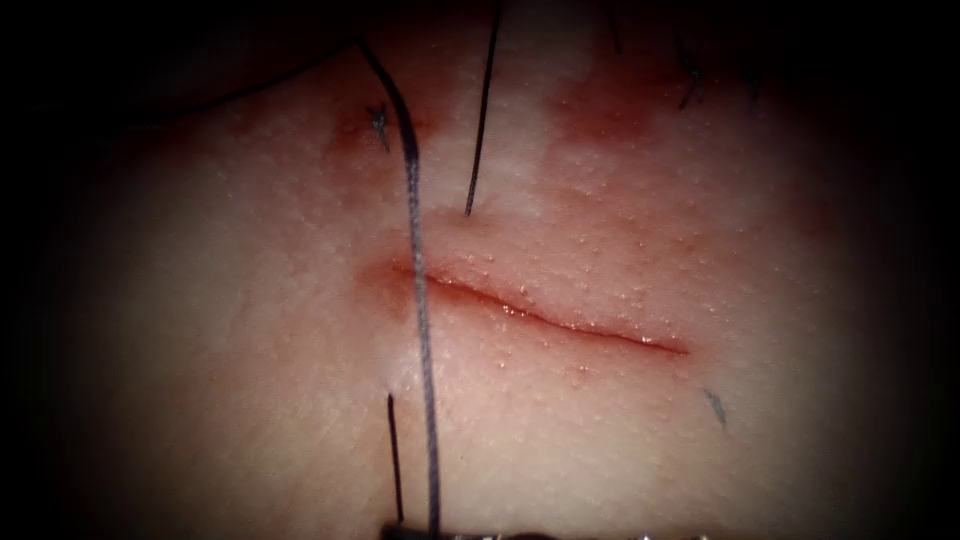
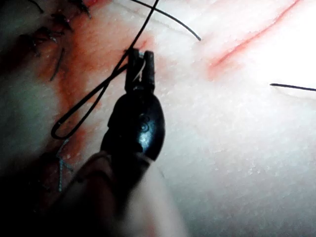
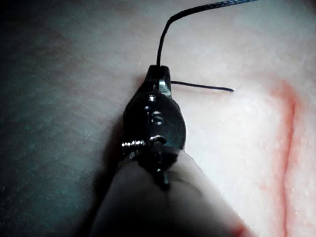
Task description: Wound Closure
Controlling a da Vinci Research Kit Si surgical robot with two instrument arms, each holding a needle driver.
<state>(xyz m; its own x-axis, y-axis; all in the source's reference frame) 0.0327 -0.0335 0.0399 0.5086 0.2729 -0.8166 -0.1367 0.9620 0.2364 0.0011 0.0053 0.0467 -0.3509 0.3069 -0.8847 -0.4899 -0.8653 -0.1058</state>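
- Right tool: jaws are sitting together, clamping the thread; one strand is rising from the tip and curving away, and a short free end is sticking out sideways just beside the jaws. In the endoscope view a sliver of this tool is showing at the near edge, where the thread is meeting it.
- Thread: a dark strand is running from the near edge up across the left end of the cut and arching away toward the far left. Judged light, limp and slippery; it is best taken well within the jaws, away from its free end.
- Short cut end: lying on the near side of the cut, just beside the long strand.
- Tissue: pale, pebbled, likely soft and yielding; red fluid is staining it beyond the cut.
- Cut: lying open and shallow, slanting from centre toward the right.
- Loose strand: crossing the far side, its end stopping short of the cut.
- Left tool: jaws are slightly parted at a loop of thread beside finished stitches.
- Needle: cannot be made out; whether it is in the tissue cannot be told.
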